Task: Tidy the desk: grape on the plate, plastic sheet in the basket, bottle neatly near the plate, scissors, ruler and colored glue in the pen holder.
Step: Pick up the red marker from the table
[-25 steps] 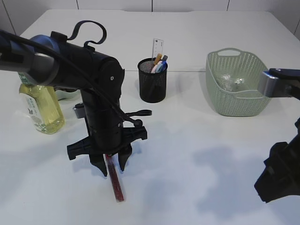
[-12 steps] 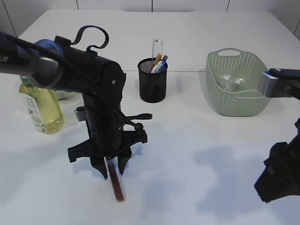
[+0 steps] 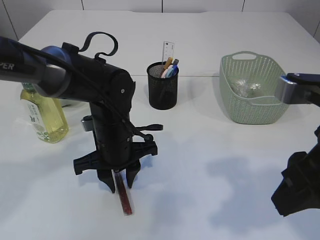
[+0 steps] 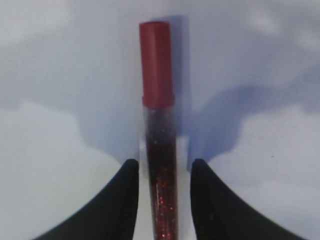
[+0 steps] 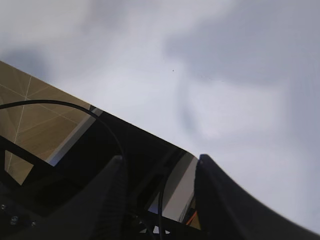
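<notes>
Now left fingers (image 4: 162, 200) apart, straddling glue (image 4: 159, 130) on bench, lower left; tube axis runs between them; right fingers (image 5: 160, 200) apart, idle.

The left gripper (image 3: 119, 183) is standing with its jaws on both sides of the red glue tube (image 3: 124, 196), which is lying on the white desk (image 3: 200, 150)

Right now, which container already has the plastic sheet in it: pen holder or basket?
The green basket on the right: crumpled clear plastic sheet lies inside it. The black mesh pen holder at centre holds only upright stationery, including a ruler.
</notes>
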`<control>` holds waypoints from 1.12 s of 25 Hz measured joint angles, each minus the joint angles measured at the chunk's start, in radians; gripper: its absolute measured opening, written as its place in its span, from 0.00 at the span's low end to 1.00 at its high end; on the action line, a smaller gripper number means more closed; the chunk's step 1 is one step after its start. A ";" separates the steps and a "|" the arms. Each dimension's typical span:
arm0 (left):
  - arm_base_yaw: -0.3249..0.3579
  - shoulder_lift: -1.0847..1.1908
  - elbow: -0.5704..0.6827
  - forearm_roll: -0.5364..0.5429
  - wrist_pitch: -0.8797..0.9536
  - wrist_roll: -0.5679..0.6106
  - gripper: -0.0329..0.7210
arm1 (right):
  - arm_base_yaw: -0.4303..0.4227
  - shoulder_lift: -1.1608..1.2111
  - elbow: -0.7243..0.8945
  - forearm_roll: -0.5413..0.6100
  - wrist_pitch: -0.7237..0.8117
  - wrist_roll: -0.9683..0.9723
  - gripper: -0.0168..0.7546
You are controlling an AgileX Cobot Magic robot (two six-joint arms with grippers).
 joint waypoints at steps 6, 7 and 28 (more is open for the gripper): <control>0.000 0.004 0.000 0.000 -0.004 0.008 0.38 | 0.000 0.000 0.000 0.000 0.000 0.000 0.49; 0.000 0.004 0.000 0.000 -0.006 0.008 0.37 | 0.000 0.000 0.000 0.000 0.000 0.000 0.49; 0.000 0.004 0.000 0.000 -0.036 0.027 0.17 | 0.000 0.000 0.000 0.000 0.000 0.000 0.49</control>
